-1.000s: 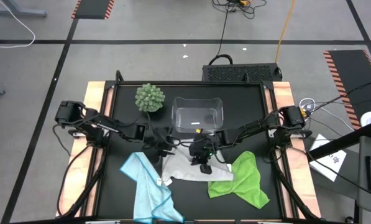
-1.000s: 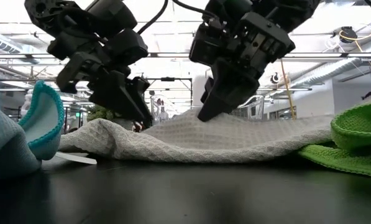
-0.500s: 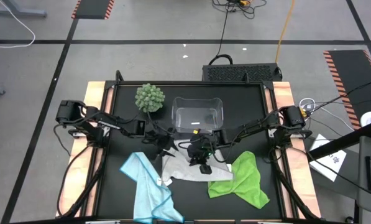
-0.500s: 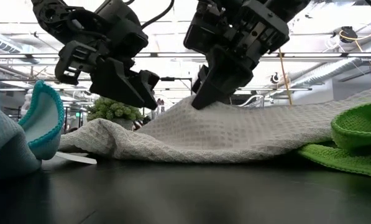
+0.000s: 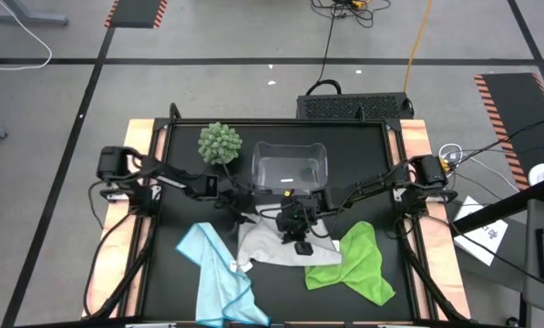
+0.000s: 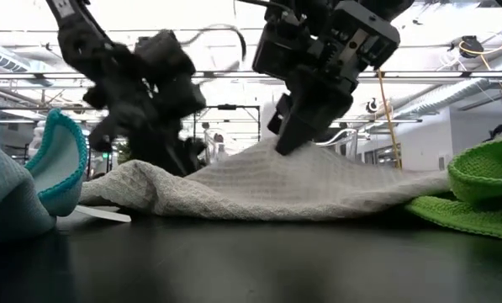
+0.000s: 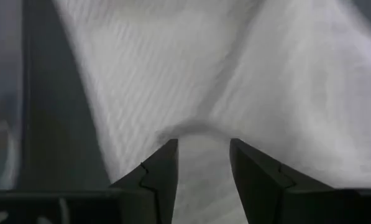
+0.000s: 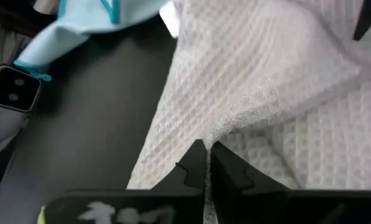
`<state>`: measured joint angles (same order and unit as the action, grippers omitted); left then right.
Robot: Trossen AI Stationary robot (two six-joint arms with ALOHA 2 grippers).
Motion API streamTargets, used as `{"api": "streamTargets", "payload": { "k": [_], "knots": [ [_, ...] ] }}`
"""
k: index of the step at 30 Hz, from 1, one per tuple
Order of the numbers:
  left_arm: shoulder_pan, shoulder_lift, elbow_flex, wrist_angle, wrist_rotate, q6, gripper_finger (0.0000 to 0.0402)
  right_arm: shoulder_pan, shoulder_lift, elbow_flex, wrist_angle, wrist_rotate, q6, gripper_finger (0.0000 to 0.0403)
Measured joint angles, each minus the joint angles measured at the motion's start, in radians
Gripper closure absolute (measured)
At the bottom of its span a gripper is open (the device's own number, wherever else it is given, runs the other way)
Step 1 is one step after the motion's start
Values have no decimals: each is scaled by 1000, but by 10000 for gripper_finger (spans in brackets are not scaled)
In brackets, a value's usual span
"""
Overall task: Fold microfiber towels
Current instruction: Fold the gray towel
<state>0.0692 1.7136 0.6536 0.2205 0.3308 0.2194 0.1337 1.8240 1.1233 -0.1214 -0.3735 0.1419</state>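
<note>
**A:** ok so where's everything rn? The white waffle-weave microfiber towel (image 5: 273,244) is in the middle of the black counter (image 5: 363,146), bunched up w/ a raised peak. Light blue microfiber towel (image 5: 215,273) lies just left of it, lime green microfiber towel (image 5: 355,264) on the right, its edge tucked against the white one.

**B:** yep. Right gripper (image 8: 206,163) is pinched tight on a fold of the white towel, fabric lifted into a ridge at the fingertips. In the low view it's right on top of the peak (image 6: 294,139).

**A:** and the left gripper (image 7: 202,155)?

**B:** fingers parted, nothing held, a hump of white towel sits right in front of the gap. It's at the towel's far left edge (image 5: 238,215).

**A:** bg stuff: clear plastic bin (image 5: 291,169) and round green spiky ball plant (image 5: 219,143) at the back of the counter, apart from the towels.
</note>
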Motion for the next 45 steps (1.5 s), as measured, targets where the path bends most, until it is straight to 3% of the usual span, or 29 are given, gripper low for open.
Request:
{"api": "streamTargets", "payload": {
  "k": [4, 12, 18, 25, 38, 42, 45],
  "knots": [
    [24, 47, 5, 78, 34, -54, 254, 0, 0, -13, 1, 1, 21, 402],
    [34, 38, 2, 85, 46, -75, 254, 1, 0, -64, 4, 2, 30, 402],
    [35, 38, 2, 128, -39, -92, 254, 1, 0, -121, 82, 2, 46, 402],
    [34, 38, 7, 114, -19, -96, 254, 1, 0, -137, 125, 3, 38, 403],
    [-46, 38, 7, 139, -20, -109, 255, -3, 0, -137, 141, 4, 14, 403],
    [-52, 38, 7, 147, -66, -83, 290, -3, 0, -137, 140, 4, 14, 402],
    [-51, 37, 8, 149, -71, -64, 366, -3, 0, -137, 140, 4, 14, 403]
  ]
}}
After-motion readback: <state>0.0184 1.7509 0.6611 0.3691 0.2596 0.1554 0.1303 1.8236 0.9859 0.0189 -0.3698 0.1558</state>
